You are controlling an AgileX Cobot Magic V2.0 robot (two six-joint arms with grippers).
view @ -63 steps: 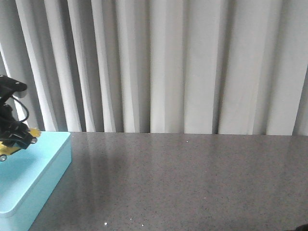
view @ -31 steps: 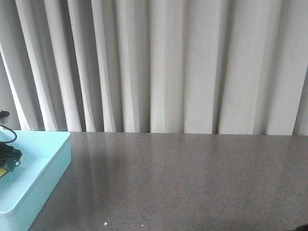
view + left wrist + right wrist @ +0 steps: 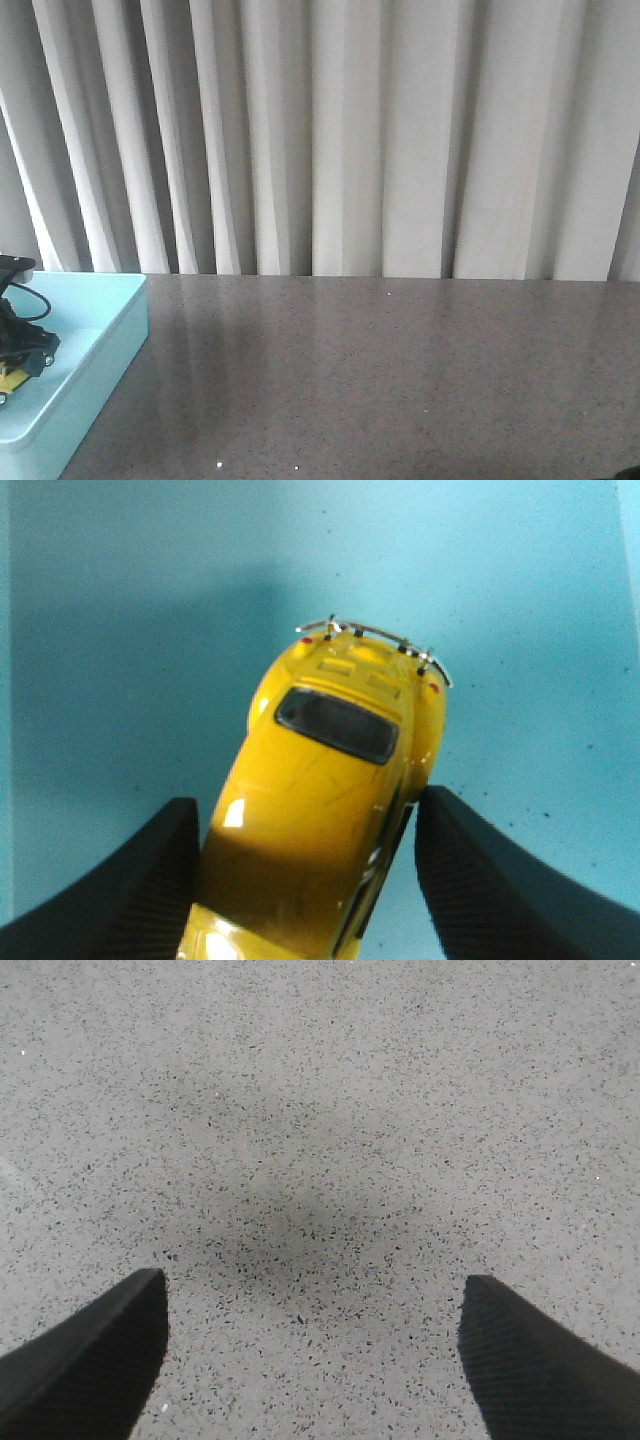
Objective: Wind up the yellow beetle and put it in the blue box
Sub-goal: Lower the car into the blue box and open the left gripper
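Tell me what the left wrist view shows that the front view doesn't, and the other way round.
Only the left wrist view shows the yellow beetle in full detail: its dark window, silver bumper, and the left gripper fingers on both its sides, over the pale blue floor. Only the front view shows the grey table, the white curtain and the blue box outer wall and corner. Both show the beetle, the left gripper and the blue box, though in the front view the car is just a yellow sliver at the edge.

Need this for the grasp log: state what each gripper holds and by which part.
The left gripper holds the yellow beetle by its two sides, over the blue box. The right gripper is open and holds nothing.
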